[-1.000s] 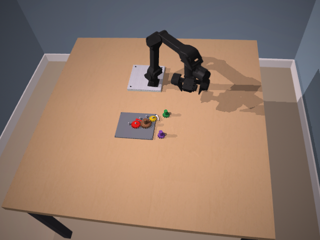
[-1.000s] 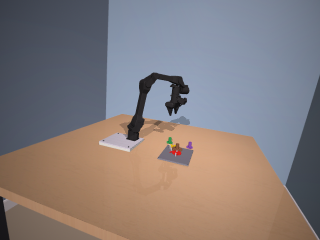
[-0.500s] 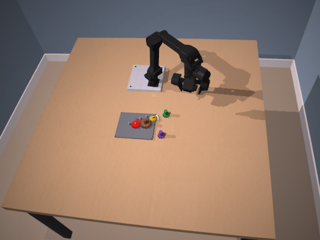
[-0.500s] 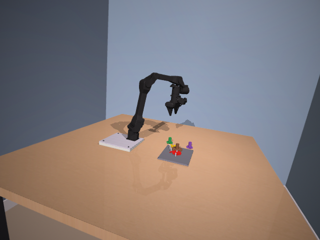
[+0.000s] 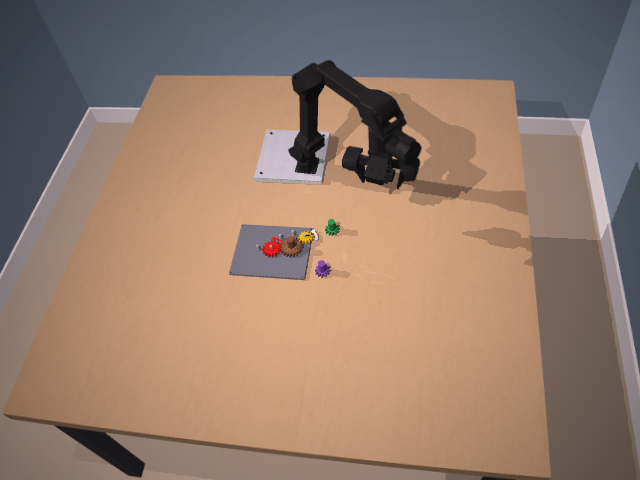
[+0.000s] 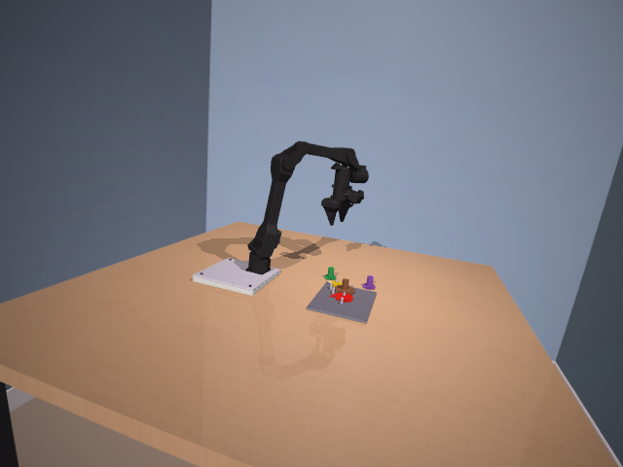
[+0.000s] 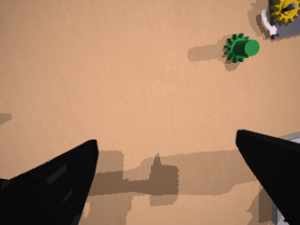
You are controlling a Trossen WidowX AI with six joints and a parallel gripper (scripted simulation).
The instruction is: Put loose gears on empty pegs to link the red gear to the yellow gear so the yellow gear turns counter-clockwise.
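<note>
The black, jointed metal-looking arm (image 5: pixel 343 85) (image 6: pixel 275 200) stood on a pale, flat square base plate (image 5: pixel 268 155) (image 6: pixel 216 276), its lower link rising steeply, its elbow bent high and its forearm reaching out over the wooden table (image 5: pixel 310 335) (image 6: pixel 251 351) (image 7: pixel 117 84). From the end of the forearm the black two-fingered hand (image 5: pixel 379 180) (image 6: pixel 337 221) (image 7: pixel 168 142) hung well above the table, its tapered fingers pointing down. They were spread wide, with nothing between them. The hand was off to one side of the flat grey rectangular board (image 5: pixel 258 266) (image 6: pixel 337 310) (image 7: pixel 287 29), well apart from it.

Nearest the hand among the gears was the green toothed gear with a round upright knob (image 5: pixel 331 227) (image 6: pixel 330 274) (image 7: pixel 241 48), standing on the table just beside the board. On the board, near that edge, sat the yellow gear with a black stripe (image 5: pixel 305 237) (image 6: pixel 336 283) (image 7: pixel 285 9), a curved white arrow (image 5: pixel 313 231) (image 7: pixel 268 23) beside it. Next came the larger brown knobbed gear (image 5: pixel 292 246) (image 6: pixel 346 287), between the yellow gear and the flat red gear (image 5: pixel 271 249) (image 6: pixel 344 298). Short grey pegs showed near these gears. The purple knobbed gear (image 5: pixel 322 269) (image 6: pixel 369 282) stood upright on the table, near the board's edge.
</note>
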